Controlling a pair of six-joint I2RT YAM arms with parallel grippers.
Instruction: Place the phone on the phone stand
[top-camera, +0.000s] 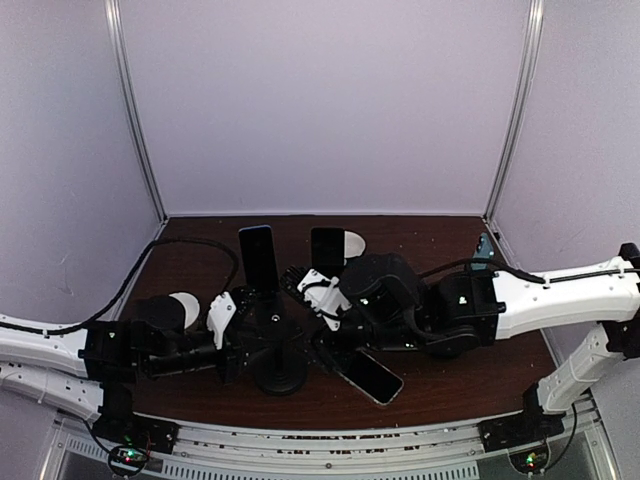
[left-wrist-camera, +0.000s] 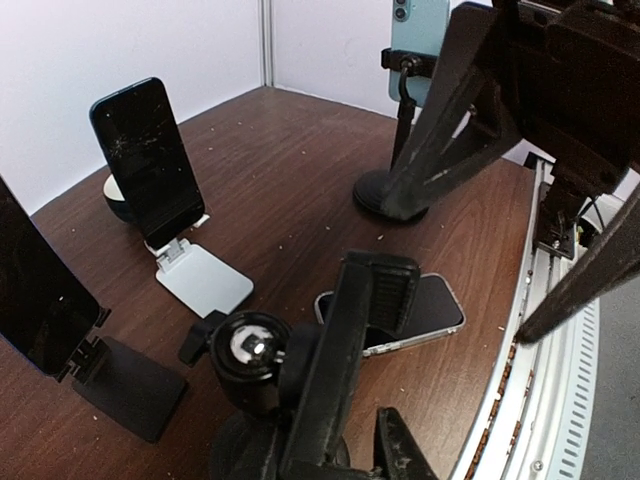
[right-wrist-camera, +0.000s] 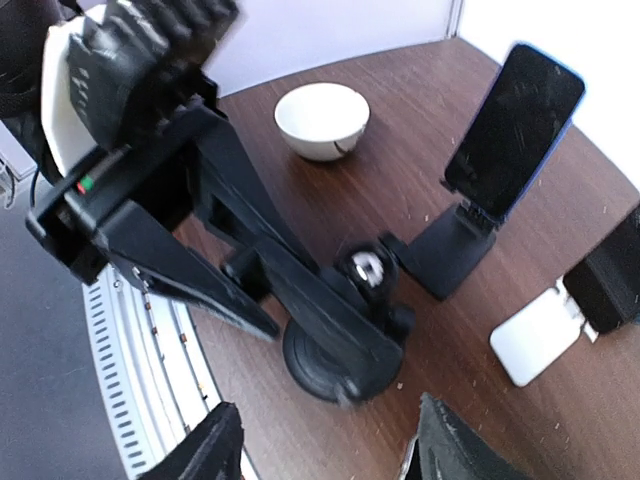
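The phone (top-camera: 371, 377) lies flat, screen up, on the brown table near the front edge, to the right of the phone stand (top-camera: 277, 368). The left wrist view shows the phone (left-wrist-camera: 437, 305) just beyond the stand's black clamp arm (left-wrist-camera: 352, 345). That stand has a round black base (right-wrist-camera: 328, 373) and a ball joint. My left gripper (top-camera: 250, 338) is closed on the clamp arm, one finger (left-wrist-camera: 402, 452) showing beside it. Over the stand from the right, my right gripper (right-wrist-camera: 325, 452) stands open with nothing between its fingers.
Two other phones stand upright on holders at the back (top-camera: 257, 255) (top-camera: 327, 250), one on a white folding stand (left-wrist-camera: 200, 282). A teal phone (left-wrist-camera: 416, 35) sits on a tall stand at the back right. A white bowl (right-wrist-camera: 322, 120) is behind my left arm. The front rail (left-wrist-camera: 545, 400) runs close by.
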